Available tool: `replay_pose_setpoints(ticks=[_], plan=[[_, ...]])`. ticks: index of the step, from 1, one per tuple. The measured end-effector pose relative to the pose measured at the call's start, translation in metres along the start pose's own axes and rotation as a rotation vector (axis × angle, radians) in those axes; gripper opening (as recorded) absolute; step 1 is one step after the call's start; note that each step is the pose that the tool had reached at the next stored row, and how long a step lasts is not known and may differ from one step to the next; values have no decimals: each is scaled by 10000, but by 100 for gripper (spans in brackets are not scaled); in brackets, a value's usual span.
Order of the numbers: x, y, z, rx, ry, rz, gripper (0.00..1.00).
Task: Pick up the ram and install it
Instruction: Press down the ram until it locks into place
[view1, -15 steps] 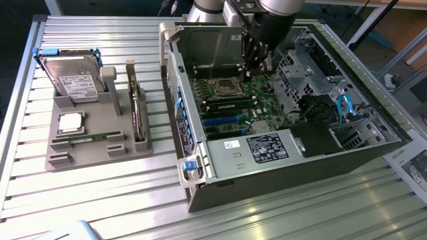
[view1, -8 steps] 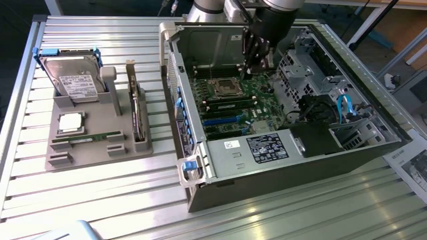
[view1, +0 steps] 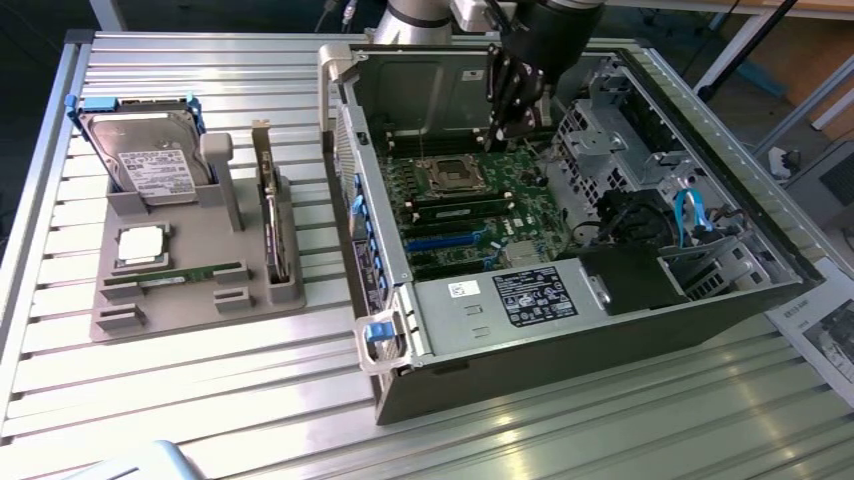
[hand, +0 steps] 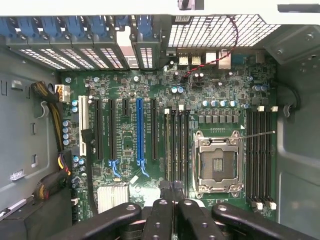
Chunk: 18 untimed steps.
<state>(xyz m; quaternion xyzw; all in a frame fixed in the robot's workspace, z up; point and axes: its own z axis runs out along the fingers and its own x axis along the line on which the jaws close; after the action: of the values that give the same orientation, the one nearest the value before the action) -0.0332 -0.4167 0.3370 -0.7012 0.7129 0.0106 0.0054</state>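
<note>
The ram (view1: 187, 273), a thin green stick, lies in the back one of the two stick slots of the grey holder (view1: 200, 300) at the exterior view's left. My gripper (view1: 515, 122) hangs inside the open computer case (view1: 561, 330), far from the stick, above the green motherboard (view1: 467, 200). In the wrist view the black fingertips (hand: 166, 187) are pressed together, the gripper (hand: 172, 186) shut with nothing between them. They hover over the dark memory slots (hand: 175, 145) beside the empty processor socket (hand: 218, 161). More memory slots (hand: 260, 155) run on the socket's other side.
On the holder stand a hard drive (view1: 154, 165), a square silver processor chip (view1: 140, 245) and a dark expansion card (view1: 274, 235). Inside the case are the drive cage (view1: 607, 130), blue cables (view1: 690, 215) and a black power unit (view1: 627, 280). The slatted metal table (view1: 200, 400) spreads around.
</note>
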Motion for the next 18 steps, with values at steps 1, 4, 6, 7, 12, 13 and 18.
replay_pose_setpoints(ticks=[1, 4, 6, 7, 12, 13, 18], plan=[[0, 0, -1, 0, 1, 0, 10], [0, 0, -2, 0, 1, 0, 10], [0, 0, -2, 0, 1, 0, 10], [0, 0, -3, 0, 1, 0, 10], [0, 0, -3, 0, 2, 0, 10], [0, 0, -3, -1, 2, 2, 10], [0, 0, -3, 19, -5, 887, 10]])
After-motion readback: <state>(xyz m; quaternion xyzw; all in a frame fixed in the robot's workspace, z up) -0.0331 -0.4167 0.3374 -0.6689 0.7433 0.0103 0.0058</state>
